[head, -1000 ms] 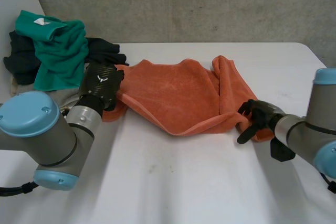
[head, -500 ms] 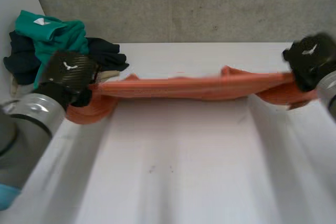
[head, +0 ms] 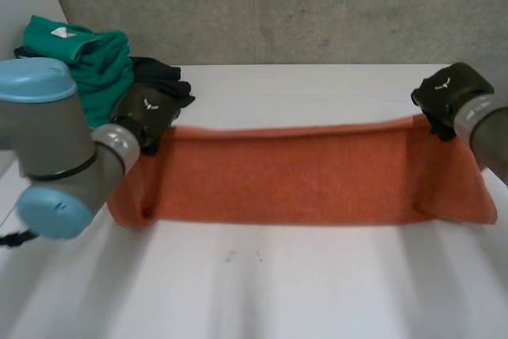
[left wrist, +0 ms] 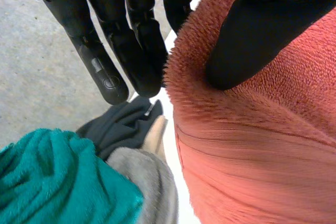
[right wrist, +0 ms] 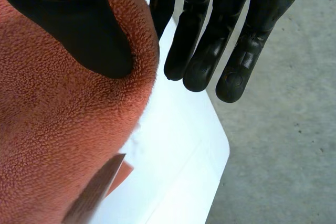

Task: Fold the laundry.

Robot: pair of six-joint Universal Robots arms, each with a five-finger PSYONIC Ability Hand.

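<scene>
Orange towel (head: 294, 176) between left hand (head: 149, 117), right hand (head: 446, 93)

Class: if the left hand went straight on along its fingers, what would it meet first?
Probably the black garment just beyond the left hand, which pinches the orange towel; depth is unclear.

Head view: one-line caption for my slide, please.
Left hand and right hand pinch opposite upper corners of the orange towel, holding it spread wide over the white table.

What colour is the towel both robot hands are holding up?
Plain orange towel; the head view shows it best.
</scene>
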